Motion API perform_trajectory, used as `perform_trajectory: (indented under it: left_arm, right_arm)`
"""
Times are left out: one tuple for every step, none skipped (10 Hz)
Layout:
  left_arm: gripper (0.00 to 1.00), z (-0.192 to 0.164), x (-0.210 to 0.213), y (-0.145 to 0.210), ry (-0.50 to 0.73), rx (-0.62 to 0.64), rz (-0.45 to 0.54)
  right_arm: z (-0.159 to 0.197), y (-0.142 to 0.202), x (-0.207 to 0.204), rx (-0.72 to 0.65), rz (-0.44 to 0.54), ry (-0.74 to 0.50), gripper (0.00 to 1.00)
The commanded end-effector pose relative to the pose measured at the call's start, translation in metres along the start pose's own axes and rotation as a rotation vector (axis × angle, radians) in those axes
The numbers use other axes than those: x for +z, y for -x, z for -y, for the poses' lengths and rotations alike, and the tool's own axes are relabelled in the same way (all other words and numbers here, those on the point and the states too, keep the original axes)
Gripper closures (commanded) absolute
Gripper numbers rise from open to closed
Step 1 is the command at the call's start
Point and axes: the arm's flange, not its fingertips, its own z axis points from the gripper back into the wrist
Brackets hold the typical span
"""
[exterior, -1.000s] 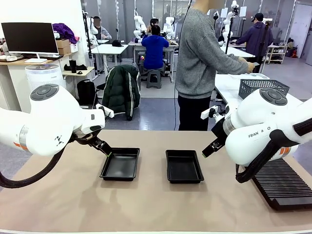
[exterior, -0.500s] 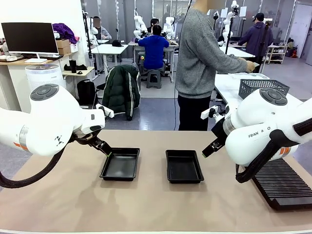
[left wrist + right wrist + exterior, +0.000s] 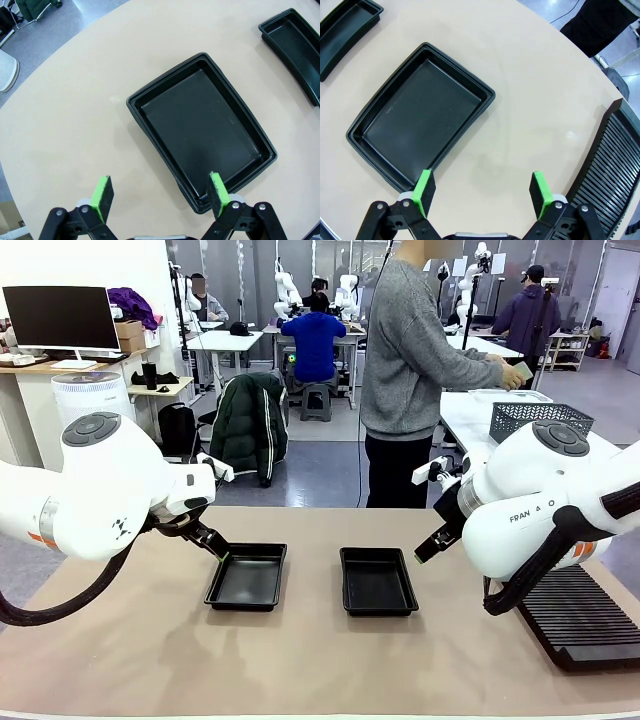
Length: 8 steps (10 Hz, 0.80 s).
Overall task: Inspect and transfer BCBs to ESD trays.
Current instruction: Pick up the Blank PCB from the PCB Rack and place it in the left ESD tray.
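Two empty black ESD trays lie side by side mid-table: the left tray (image 3: 247, 577) and the right tray (image 3: 377, 581). My left gripper (image 3: 212, 545) hovers open above the left tray's near-left corner; the left wrist view has that tray (image 3: 200, 125) beyond the left gripper (image 3: 160, 195). My right gripper (image 3: 430, 543) hangs open just right of the right tray (image 3: 420, 120), as the spread right gripper (image 3: 481, 192) confirms. The person (image 3: 410, 360) faces a side table, one hand (image 3: 518, 371) holding a pale flat piece, too small to tell whether it is a BCB.
A long black ribbed rack (image 3: 585, 620) lies at the table's right edge, also in the right wrist view (image 3: 615, 160). A grey mesh basket (image 3: 540, 418) stands on the white side table behind my right arm. Bare tan tabletop (image 3: 300, 660) spreads in front of the trays.
The person's hand at the side table has lifted slightly with the pale piece. Both arms and both trays have stayed still.
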Motion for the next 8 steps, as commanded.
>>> perform_trajectory:
  left_arm:
    - [0.00, -0.0002, 0.0000, 0.0001, 0.000, 0.001, 0.000]
    - [0.00, -0.0002, 0.0000, 0.0001, 0.000, 0.001, 0.000]
    - [0.00, -0.0002, 0.0000, 0.0001, 0.000, 0.001, 0.000]
    - [0.00, -0.0002, 0.0000, 0.0001, 0.000, 0.001, 0.000]
    - [0.00, -0.0002, 0.0000, 0.0001, 0.000, 0.001, 0.000]
    - [0.00, -0.0002, 0.0000, 0.0001, 0.000, 0.001, 0.000]
    - [0.00, -0.0002, 0.0000, 0.0001, 0.000, 0.001, 0.000]
    - [0.00, -0.0002, 0.0000, 0.0001, 0.000, 0.001, 0.000]
  right_arm:
    - [0.0000, 0.0000, 0.0000, 0.000, 0.000, 0.000, 0.00]
    - [0.0000, 0.0000, 0.0000, 0.000, 0.000, 0.000, 0.00]
    - [0.0000, 0.0000, 0.0000, 0.000, 0.000, 0.000, 0.00]
    - [0.0000, 0.0000, 0.0000, 0.000, 0.000, 0.000, 0.00]
    - [0.0000, 0.0000, 0.0000, 0.000, 0.000, 0.000, 0.00]
    - [0.0000, 0.0000, 0.0000, 0.000, 0.000, 0.000, 0.00]
    - [0.0000, 0.0000, 0.0000, 0.000, 0.000, 0.000, 0.00]
    - [0.0000, 0.0000, 0.0000, 0.000, 0.000, 0.000, 0.00]
